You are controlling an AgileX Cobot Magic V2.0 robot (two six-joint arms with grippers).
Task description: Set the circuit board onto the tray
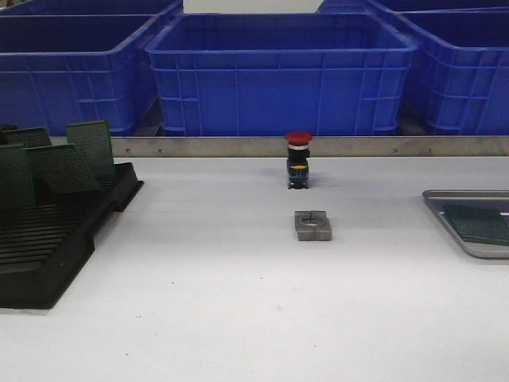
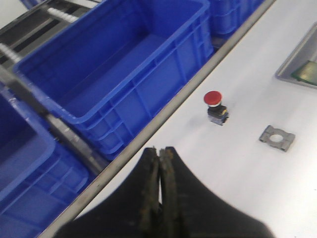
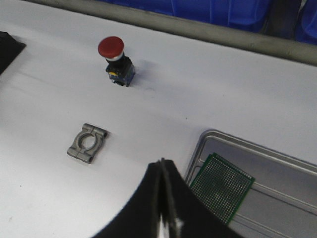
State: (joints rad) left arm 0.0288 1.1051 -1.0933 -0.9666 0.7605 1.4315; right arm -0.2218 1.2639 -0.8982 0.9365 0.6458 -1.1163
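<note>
A green circuit board lies flat in the silver-grey tray at the table's right edge. More green boards stand in the black slotted rack on the left. Neither arm shows in the front view. My left gripper is shut with nothing between its fingers, held high above the table. My right gripper is also shut and empty, hovering well above the table, apart from the board. A corner of the tray appears in the left wrist view.
A red push button on a black base stands mid-table, with a grey metal clamp block in front of it. Big blue bins line the back behind a metal rail.
</note>
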